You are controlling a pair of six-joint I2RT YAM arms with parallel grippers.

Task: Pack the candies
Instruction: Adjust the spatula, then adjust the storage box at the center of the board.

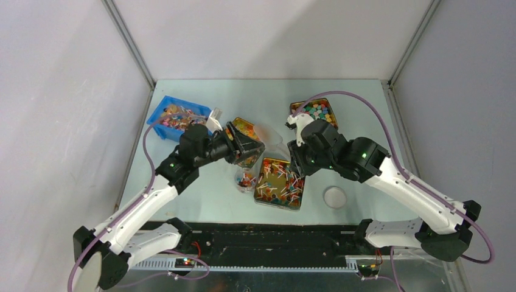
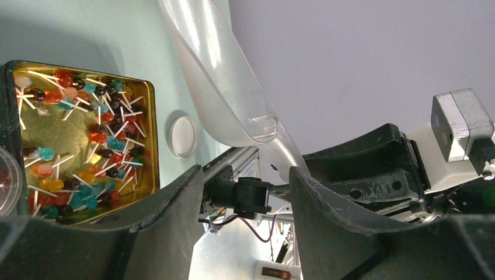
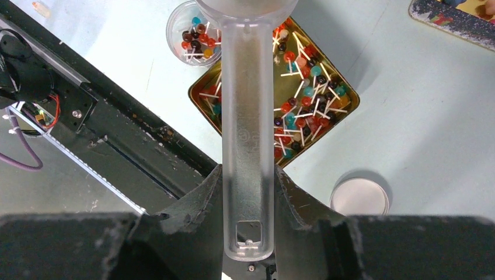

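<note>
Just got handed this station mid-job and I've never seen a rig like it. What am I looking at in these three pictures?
Two robot arms are bolted at the near edge of a table. The overhead picture looks down on both; the other two come from cameras on each wrist, so the black shapes at the bottom are that arm's own pincer. The right pincer is shut on the handle of a clear scoop. The left pincer is open and holds nothing. On the table lie a gold tin of lollipop candies, a small clear cup with some in it, a white lid, and a blue bin farther back.
</note>
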